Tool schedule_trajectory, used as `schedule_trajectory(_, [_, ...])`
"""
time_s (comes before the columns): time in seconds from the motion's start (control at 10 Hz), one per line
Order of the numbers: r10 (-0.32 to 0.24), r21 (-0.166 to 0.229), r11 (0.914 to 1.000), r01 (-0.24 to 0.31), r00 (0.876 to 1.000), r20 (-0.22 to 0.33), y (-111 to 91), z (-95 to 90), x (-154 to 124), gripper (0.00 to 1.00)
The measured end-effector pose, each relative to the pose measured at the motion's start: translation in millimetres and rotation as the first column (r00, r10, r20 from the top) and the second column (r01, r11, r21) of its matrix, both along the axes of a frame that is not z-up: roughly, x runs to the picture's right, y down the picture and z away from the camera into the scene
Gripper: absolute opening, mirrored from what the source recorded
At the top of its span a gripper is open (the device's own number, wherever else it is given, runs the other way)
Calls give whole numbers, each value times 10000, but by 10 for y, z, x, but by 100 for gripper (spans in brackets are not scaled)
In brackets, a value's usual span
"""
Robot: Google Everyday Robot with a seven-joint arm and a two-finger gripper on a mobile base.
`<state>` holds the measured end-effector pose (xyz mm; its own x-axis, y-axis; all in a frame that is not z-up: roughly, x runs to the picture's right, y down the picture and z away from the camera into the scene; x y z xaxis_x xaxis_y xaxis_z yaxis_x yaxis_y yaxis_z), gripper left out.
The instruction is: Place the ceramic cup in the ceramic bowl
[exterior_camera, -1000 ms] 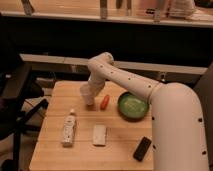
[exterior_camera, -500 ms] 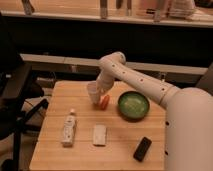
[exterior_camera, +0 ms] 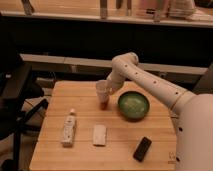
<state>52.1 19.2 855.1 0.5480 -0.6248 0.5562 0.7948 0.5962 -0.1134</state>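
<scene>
The ceramic cup (exterior_camera: 101, 89), small, white and handleless, is held above the wooden table (exterior_camera: 80, 100), just left of the ceramic bowl. My gripper (exterior_camera: 108, 90) is at the end of the white arm, which reaches in from the right, and it is shut on the cup's right side. The ceramic bowl (exterior_camera: 133, 105) is round and green and sits on the table to the right of the cup. The cup is apart from the bowl, a short way off its left rim.
A small orange object (exterior_camera: 103, 105) lies on the table right under the cup. A white bottle with a label (exterior_camera: 68, 128) lies at the front left, a white rectangular block (exterior_camera: 100, 135) at the front middle, and a black flat object (exterior_camera: 143, 148) at the front right. A dark chair (exterior_camera: 15, 95) stands to the left.
The arm has swung right with the cup, from the table's left middle to just beside the bowl's left rim. The orange object stays on the table.
</scene>
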Motion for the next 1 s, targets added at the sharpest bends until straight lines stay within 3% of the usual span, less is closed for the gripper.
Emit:
schedule_trajectory(0.5, [651,-17,9979,-652,9973,-339,-15,-54,459,4])
schedule_trajectory(1.0, [1186,-114,9928,-1195,9913,-578,7,-121,745,4])
